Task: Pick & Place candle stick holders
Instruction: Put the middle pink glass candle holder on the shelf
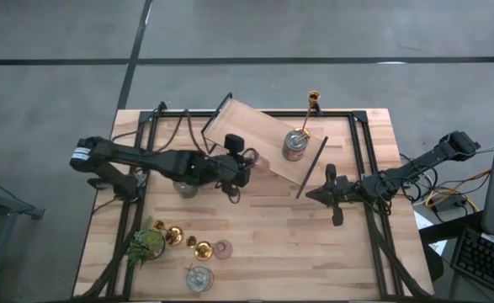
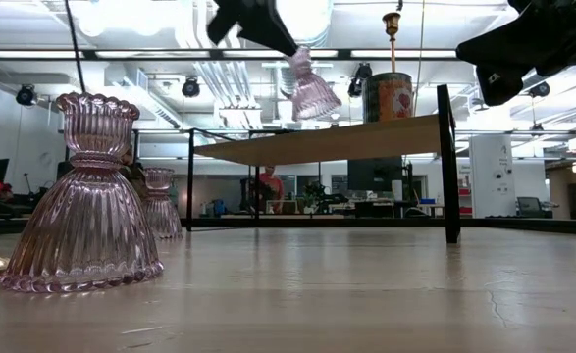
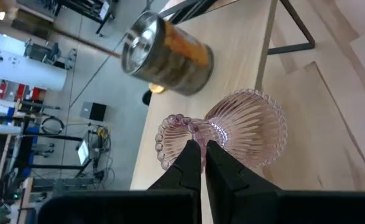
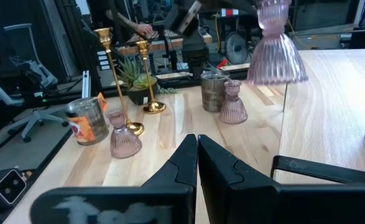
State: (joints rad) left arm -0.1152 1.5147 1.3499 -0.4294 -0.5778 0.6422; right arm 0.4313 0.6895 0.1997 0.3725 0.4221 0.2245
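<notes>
Pink ribbed glass, a small holder (image 3: 232,134), hung in the air near the raised shelf's (image 1: 259,139) edge, pinched at its narrow neck by the left gripper (image 3: 204,152). The right gripper (image 1: 326,195) waited over the table's right side, jaws pressed together on nothing. A silvery holder (image 1: 295,145) and a gold candlestick (image 1: 308,114) already stood on the shelf. Gripped so thinly, the glass could twist or slip, or clip the shelf edge and drop.
</notes>
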